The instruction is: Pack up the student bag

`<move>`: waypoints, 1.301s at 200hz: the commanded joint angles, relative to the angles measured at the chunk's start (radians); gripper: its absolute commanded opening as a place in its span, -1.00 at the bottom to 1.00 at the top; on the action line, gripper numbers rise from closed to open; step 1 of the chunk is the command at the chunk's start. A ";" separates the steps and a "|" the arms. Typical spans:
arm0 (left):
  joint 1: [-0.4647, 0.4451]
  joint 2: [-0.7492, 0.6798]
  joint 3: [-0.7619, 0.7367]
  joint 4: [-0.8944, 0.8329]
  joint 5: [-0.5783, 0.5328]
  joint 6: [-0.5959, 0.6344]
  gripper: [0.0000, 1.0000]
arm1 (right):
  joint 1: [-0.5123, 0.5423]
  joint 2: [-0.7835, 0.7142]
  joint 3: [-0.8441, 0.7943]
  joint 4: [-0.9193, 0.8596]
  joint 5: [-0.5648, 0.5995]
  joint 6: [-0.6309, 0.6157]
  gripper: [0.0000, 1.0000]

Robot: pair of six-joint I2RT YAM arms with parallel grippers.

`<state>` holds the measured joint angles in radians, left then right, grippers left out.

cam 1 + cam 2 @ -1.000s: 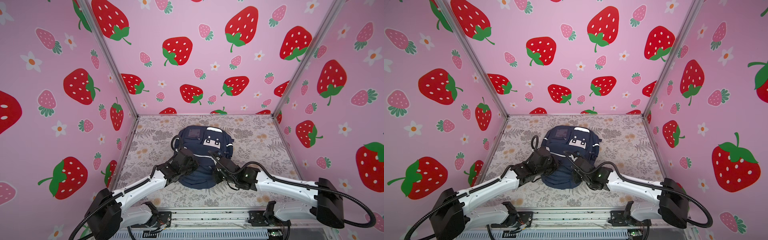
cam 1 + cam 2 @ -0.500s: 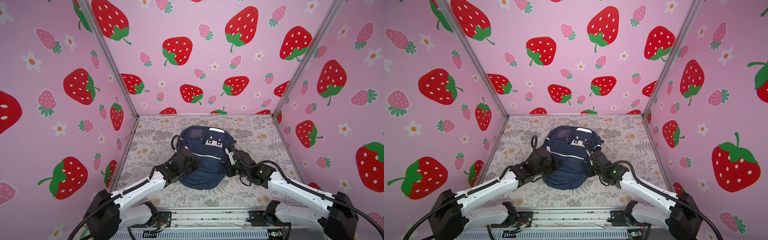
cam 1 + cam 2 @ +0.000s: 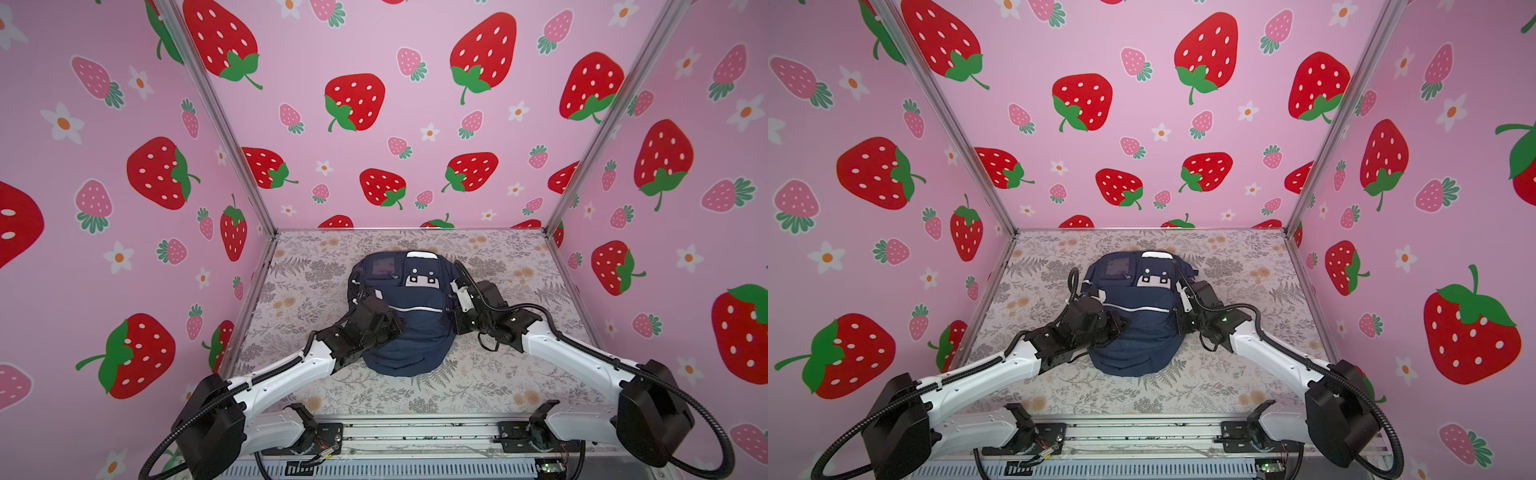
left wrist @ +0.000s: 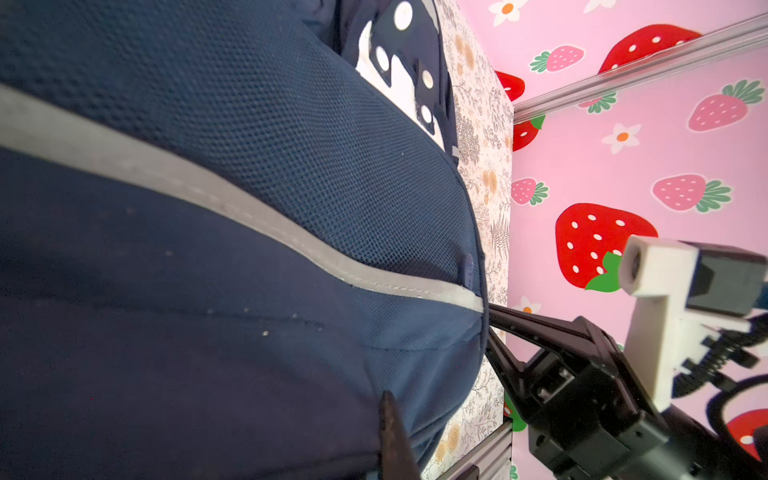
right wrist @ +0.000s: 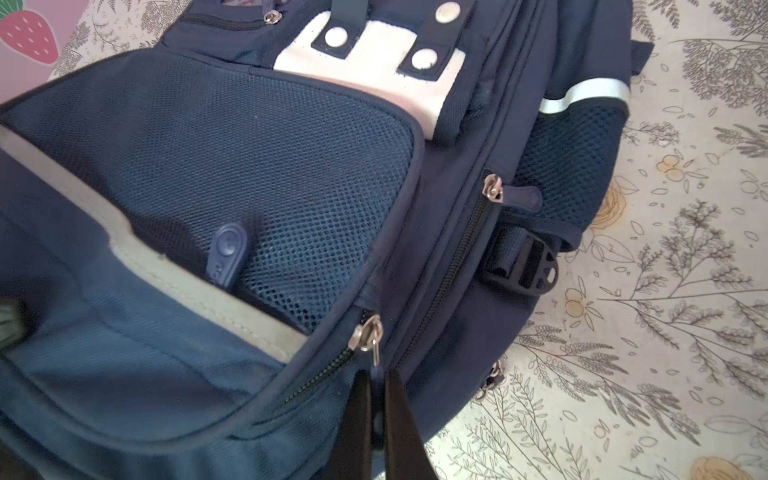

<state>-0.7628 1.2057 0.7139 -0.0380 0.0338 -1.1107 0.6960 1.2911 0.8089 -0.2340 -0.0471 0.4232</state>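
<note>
Right hand: the right hand [image 5: 376,399] has its two black fingers pressed together, pinching the thin zip pull [image 5: 376,353] that hangs from a silver metal slider [image 5: 365,332].
Where it grips: at the right edge of the bag's front, where the dark zip curves round the front pocket.
Left hand: the left hand [image 4: 388,409] is closed as well, its dark tip at the navy cloth near the middle of the bag's front. From here I can't make out whether any cloth is caught in it.
Bag: the student bag [image 3: 409,332], a large navy-blue fabric backpack, lies front-up in the middle of the surface, between the two hands, with its top end toward the back wall.
Bag front: a thin silver reflective stripe [image 3: 415,308] crosses the front pocket. Above it sits a white cartoon-face patch [image 3: 422,279], and beyond that a white top patch [image 3: 422,254].
Bag side: a black plastic strap buckle [image 5: 532,270] is fixed to the bag's right flank.
Surface: a pale surface [image 3: 498,374] printed with grey ferns and ochre flowers.
Walls: pink panels with red strawberries [image 3: 355,102] on three sides.
</note>
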 commanded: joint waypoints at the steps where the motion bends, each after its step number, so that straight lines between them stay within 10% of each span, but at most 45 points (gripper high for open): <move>1: -0.026 0.012 0.015 -0.071 0.009 0.043 -1.00 | -0.068 0.018 0.031 0.006 0.191 -0.001 -1.00; 24: -0.049 0.032 0.030 -0.067 -0.009 0.038 -1.00 | -0.068 0.004 0.028 0.007 0.143 0.014 -1.00; 54: -0.052 0.039 0.044 -0.072 -0.009 0.053 -1.00 | -0.066 -0.090 0.001 0.025 0.089 0.069 -0.20; 99: -0.065 0.011 0.107 -0.104 0.006 0.123 0.22 | -0.066 -0.232 0.024 -0.042 0.133 0.106 0.28; 133: -0.098 -0.077 0.218 -0.198 -0.048 0.288 0.79 | -0.066 -0.322 0.020 -0.080 0.450 0.140 0.42; 189: -0.052 -0.218 0.251 -0.293 -0.750 0.856 0.99 | -0.067 -0.474 -0.311 0.364 0.856 -0.055 0.61; 210: 0.057 -0.252 0.054 -0.013 -0.903 1.025 0.99 | -0.106 -0.434 -0.410 0.554 1.008 -0.133 0.86; 260: 0.543 -0.065 -0.116 0.159 -0.691 1.004 0.99 | -0.441 -0.032 -0.449 0.839 0.986 -0.115 0.93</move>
<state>-0.3470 1.0824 0.6689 -0.0727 -0.6792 -0.1883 0.3668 1.1332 0.3809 0.3717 0.8932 0.3305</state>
